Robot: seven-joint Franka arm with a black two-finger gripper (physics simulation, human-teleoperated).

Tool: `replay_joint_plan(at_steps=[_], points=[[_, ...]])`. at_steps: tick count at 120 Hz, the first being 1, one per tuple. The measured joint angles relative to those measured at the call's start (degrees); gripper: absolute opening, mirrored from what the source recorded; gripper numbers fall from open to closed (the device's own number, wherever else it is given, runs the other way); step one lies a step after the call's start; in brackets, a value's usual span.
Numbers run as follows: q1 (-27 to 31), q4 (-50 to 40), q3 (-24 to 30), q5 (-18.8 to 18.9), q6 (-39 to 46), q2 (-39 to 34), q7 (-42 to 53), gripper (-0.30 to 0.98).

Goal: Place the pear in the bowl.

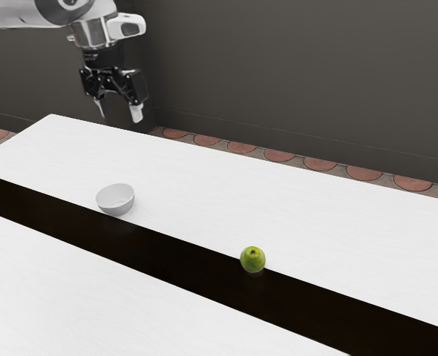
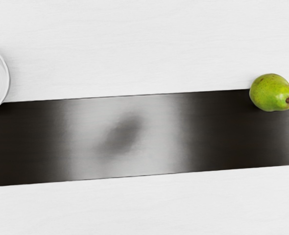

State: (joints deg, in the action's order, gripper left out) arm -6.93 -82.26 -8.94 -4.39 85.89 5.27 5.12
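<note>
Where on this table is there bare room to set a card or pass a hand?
Room lies along the dark strip between the bowl and the pear, on the white tabletop between strip and wall, and on the white beyond the strip's other edge. It is crowded only right at the bowl and the pear.

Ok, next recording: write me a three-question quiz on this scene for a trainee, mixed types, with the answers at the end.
1. True or false: the pear is outside the bowl.
2. Choose one. The end effector is: (a) open, (b) shut on the pear.
3. Fill in: of the bowl and the pear, the one nearer the exterior view's left is the ____.

Key: 1 true; 2 a; 3 bowl.
</note>
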Motion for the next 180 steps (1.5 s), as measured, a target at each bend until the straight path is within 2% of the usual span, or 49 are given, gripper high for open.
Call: replay_joint_plan(at_steps=[28,44,82,92,117,152,180], points=[[-1.19,-2.64,-0.1,0.13,1.65,0.14,-0.69,0.66],[-4.77,-3.85,-0.03,-0.01,2.24,3.91,-4.2,0.66],[-10.55,-3.79,1.96,-1.45,7.27,13.21,-21.08,0.66],[-11.22,-0.15,2.58,-1.27,8.76,17.05,-25.18,0.66],[-11.72,7.98,5.9,1.35,10.83,25.14,-33.11,0.66],[-13.38,8.7,6.29,5.7,14.86,31.57,-40.57,0.66],[-13.04,8.6,11.3,6.48,19.2,36.35,-44.57,0.66]])
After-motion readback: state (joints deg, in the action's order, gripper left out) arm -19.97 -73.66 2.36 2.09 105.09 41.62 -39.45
